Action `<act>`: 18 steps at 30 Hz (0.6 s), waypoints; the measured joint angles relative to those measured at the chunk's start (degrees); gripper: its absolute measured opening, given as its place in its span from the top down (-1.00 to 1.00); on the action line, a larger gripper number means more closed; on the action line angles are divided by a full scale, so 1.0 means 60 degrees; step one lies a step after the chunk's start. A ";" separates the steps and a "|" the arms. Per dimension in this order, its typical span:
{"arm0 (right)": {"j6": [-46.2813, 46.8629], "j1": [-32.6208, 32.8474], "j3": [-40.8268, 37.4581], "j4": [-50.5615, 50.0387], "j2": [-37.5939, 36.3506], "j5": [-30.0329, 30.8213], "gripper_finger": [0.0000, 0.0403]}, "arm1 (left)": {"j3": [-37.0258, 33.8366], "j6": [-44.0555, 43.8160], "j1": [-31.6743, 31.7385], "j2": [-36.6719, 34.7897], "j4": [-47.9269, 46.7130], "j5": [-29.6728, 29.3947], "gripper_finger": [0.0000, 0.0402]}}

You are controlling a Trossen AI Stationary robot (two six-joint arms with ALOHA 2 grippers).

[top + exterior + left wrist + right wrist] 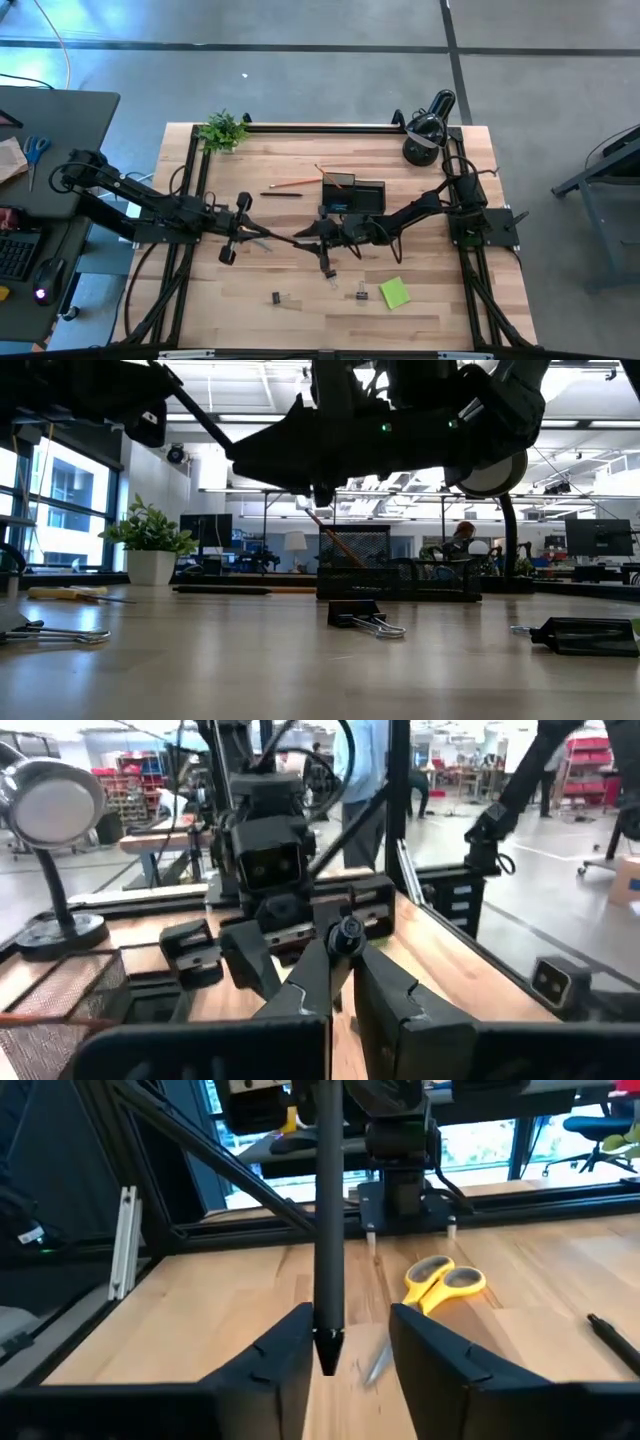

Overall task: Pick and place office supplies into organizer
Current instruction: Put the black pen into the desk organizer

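Left gripper (262, 236) stretched to mid-table, jaws clamped on black pen (328, 1230); right gripper (345, 1342) opposite, jaws apart flanking pen tip. Organizer (353, 193) just beyond.

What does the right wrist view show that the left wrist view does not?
Only the right wrist view shows the yellow-handled scissors lying on the table beyond the right gripper, whose fingers stand apart. Only the left wrist view shows the desk lamp and the mesh organizer. Both show the black pen that the left gripper is shut on, reaching between the right gripper's fingers.
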 joint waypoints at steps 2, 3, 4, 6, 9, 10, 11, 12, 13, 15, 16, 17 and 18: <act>0.0003 0.0006 0.0000 -0.0003 -0.0010 -0.0056 0.32 | 0.0000 -0.0009 -0.0004 0.0005 -0.0280 0.0091 0.99; 0.0033 -0.0003 0.0000 0.0006 -0.0030 -0.0121 0.32 | -0.0006 -0.0009 -0.0004 0.0015 -0.0356 0.0118 0.99; 0.0062 -0.0008 0.0001 0.0029 -0.0041 -0.0150 0.31 | -0.0006 -0.0012 -0.0006 0.0014 -0.0367 0.0154 0.99; 0.0073 -0.0018 0.0004 -0.0017 -0.0044 -0.0361 0.31 | -0.0002 -0.0012 -0.0007 0.0008 -0.0392 0.0196 1.00; 0.0151 -0.0018 0.0004 -0.0044 -0.0046 -0.0437 0.32 | -0.0004 -0.0009 -0.0007 0.0011 -0.0486 0.0209 1.00; 0.0247 -0.0038 0.0009 -0.0039 -0.0047 -0.0436 0.33 | -0.0006 -0.0010 -0.0007 0.0011 -0.0486 0.0205 1.00; 0.0304 -0.0060 0.0011 -0.0032 -0.0047 -0.0453 0.33 | -0.0006 -0.0010 -0.0005 0.0011 -0.0486 0.0192 1.00; 0.0358 -0.0087 0.0015 -0.0006 -0.0047 -0.0457 0.34 | -0.0004 -0.0008 -0.0004 0.0011 -0.0491 0.0186 1.00; 0.0435 -0.0125 0.0061 -0.0012 -0.0047 -0.0426 0.34 | -0.0004 -0.0002 -0.0004 0.0011 -0.0497 0.0183 1.00; 0.0491 -0.0165 0.0354 -0.0156 -0.0026 -0.0305 0.34 | -0.0005 -0.0002 -0.0003 0.0011 -0.0497 0.0179 1.00; 0.0477 -0.0178 0.0631 -0.0232 0.0057 -0.0253 0.34 | -0.0001 0.0002 0.0000 0.0011 -0.0501 0.0164 1.00; 0.0435 -0.0189 0.0913 -0.0364 0.0153 -0.0307 0.34 | 0.0034 0.0027 0.0000 0.0011 -0.0613 0.0135 1.00; 0.0322 -0.0197 0.1234 -0.0612 0.0284 -0.0447 0.34 | 0.0100 0.0060 0.0000 0.0015 -0.0769 0.0099 1.00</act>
